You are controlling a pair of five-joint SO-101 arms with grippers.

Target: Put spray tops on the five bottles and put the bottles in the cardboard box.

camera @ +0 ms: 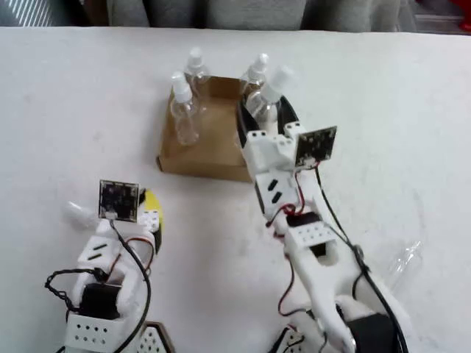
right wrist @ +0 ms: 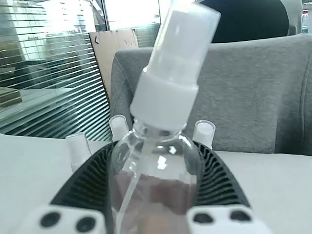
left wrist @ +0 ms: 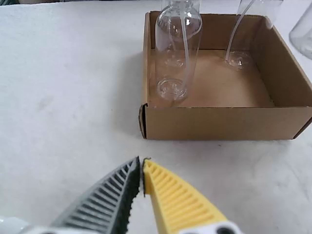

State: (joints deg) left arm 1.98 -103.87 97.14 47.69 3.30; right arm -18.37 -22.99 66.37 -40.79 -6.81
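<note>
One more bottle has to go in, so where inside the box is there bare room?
The cardboard box has bare floor down its middle and near side, between the two bottles on one side and the bottle in the right gripper. Its far corners are crowded.

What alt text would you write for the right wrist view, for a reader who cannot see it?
The right gripper clasps a clear bottle with a tilted white spray top. Three more white tops stand behind it, before a grey seat.
</note>
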